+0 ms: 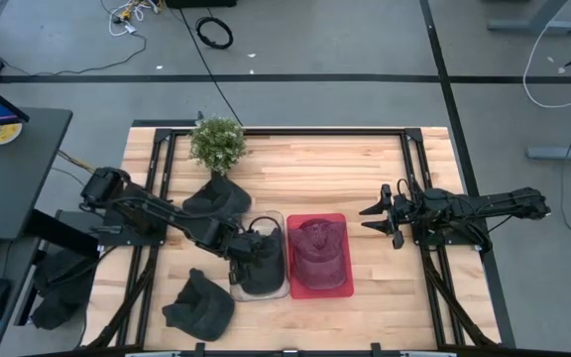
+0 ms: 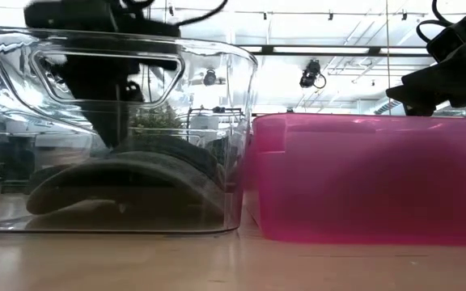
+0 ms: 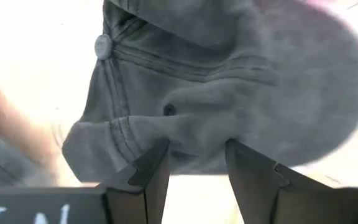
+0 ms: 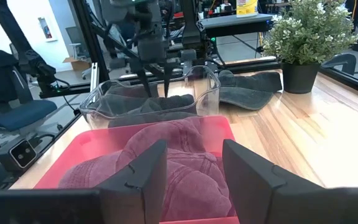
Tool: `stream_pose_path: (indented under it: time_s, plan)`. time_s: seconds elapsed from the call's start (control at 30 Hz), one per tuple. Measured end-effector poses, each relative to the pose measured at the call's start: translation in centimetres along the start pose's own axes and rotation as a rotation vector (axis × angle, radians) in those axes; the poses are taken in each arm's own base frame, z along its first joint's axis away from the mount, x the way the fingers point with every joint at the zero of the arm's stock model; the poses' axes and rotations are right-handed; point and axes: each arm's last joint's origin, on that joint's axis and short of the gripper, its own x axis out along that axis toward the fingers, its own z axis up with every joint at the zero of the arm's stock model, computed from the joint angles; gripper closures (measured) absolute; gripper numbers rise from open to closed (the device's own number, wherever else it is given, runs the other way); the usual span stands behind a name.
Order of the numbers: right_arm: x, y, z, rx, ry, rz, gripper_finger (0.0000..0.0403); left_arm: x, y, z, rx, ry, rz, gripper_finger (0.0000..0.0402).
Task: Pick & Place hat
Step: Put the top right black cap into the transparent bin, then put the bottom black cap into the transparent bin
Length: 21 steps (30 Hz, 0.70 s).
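Observation:
A dark grey hat (image 1: 264,266) lies on the floor of a clear bin (image 1: 279,220), seen through the wall in the low view (image 2: 128,174). My left gripper (image 1: 252,245) reaches down into that bin, open, fingertips at the hat's crown (image 3: 229,74). A maroon hat (image 1: 317,253) lies in the pink bin (image 1: 346,224) beside it. My right gripper (image 1: 369,218) hovers open to the right of the pink bin, clear of everything; its wrist view shows the maroon hat (image 4: 179,155) just ahead. My left gripper comes at the grey hat from above, pointing down. Its open fingertips (image 3: 151,168) stand on either side of a bulge of crown cloth (image 3: 197,134) near an eyelet. The hat rests on the bin floor. Whether the fingertips touch the cloth, I cannot tell.
Two more dark hats lie on the table, one behind the clear bin (image 1: 216,198) and one near the front left (image 1: 201,302). A potted plant (image 1: 216,144) stands at the far edge. Bare wood lies to the right of the pink bin.

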Motion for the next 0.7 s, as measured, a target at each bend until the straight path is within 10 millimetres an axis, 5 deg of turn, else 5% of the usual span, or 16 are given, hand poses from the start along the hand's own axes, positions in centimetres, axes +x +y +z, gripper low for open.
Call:
stream_pose_path:
  time_s: [0.4, 0.7]
  plan:
    - [0.0, 0.0, 0.0, 0.000, -0.002, -0.001, 0.0243, -6.0, -1.5, -1.7, -0.145, -0.097, -0.181, 0.0241]
    - [0.0, 0.0, 0.0, 0.000, -0.002, 0.000, 0.0243, -8.9, -6.4, -4.2, 0.003, -0.222, -0.410, 0.0241]
